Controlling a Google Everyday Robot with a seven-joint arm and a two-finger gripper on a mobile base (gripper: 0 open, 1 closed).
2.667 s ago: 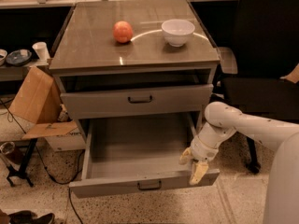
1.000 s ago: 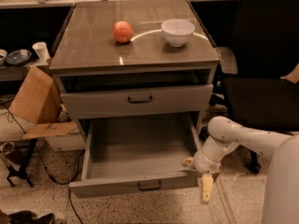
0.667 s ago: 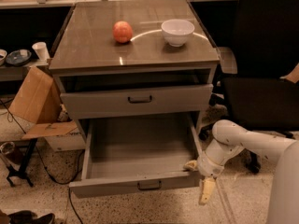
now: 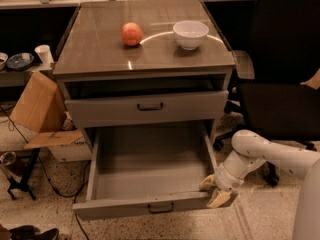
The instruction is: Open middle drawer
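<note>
The middle drawer [image 4: 150,206] is the wide, shallow grey one with a low front panel and a small black loop handle [image 4: 161,207]. It is pulled far out of the cabinet and its plain grey inside is empty. My gripper [image 4: 215,190] is at the drawer's right front corner. Its tan fingertips [image 4: 219,198] are apart, one over the right wall and one at the end of the front panel. It holds nothing. The white arm [image 4: 270,156] reaches in from the right.
The taller-fronted grey drawer [image 4: 146,107] above is slightly out. An orange fruit [image 4: 131,34] and a white bowl [image 4: 190,34] are on the cabinet top. A black office chair [image 4: 280,84] stands close on the right, and cardboard boxes [image 4: 40,104] and cables lie on the left.
The gripper has slid a little down and to the right along the drawer's right front corner, then stayed nearly still. The drawer has moved a little further out.
</note>
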